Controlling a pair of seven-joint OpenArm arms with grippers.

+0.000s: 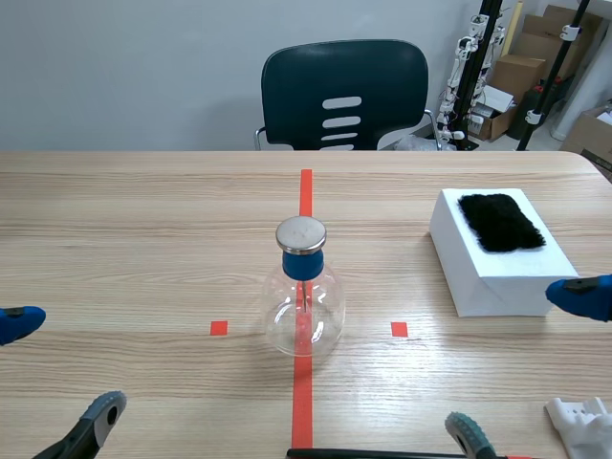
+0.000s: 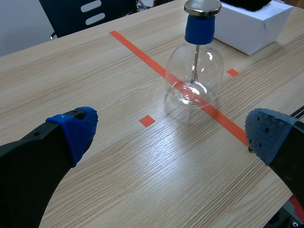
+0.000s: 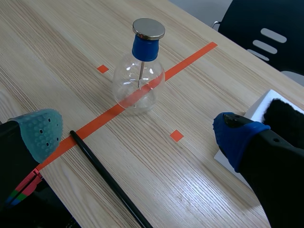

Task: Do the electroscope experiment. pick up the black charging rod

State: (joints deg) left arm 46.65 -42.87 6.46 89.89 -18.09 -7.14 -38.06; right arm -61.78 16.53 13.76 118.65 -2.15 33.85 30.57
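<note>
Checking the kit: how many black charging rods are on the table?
1. The black charging rod lies at the table's near edge, one end at the red tape line, under the open right gripper. Others could lie outside the views.

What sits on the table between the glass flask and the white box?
Nothing stands between the flask and the box: just bare table with a small orange-red tape square, clearest in the scene view.

I see a light wooden table [image 1: 143, 210] running away to a plain pale wall [image 1: 124, 67]. A dark chair [image 1: 344, 91] stands at its far edge, near the middle. Far right, I make out stacked cardboard boxes [image 1: 521, 72] and black stands [image 1: 481, 57].
</note>
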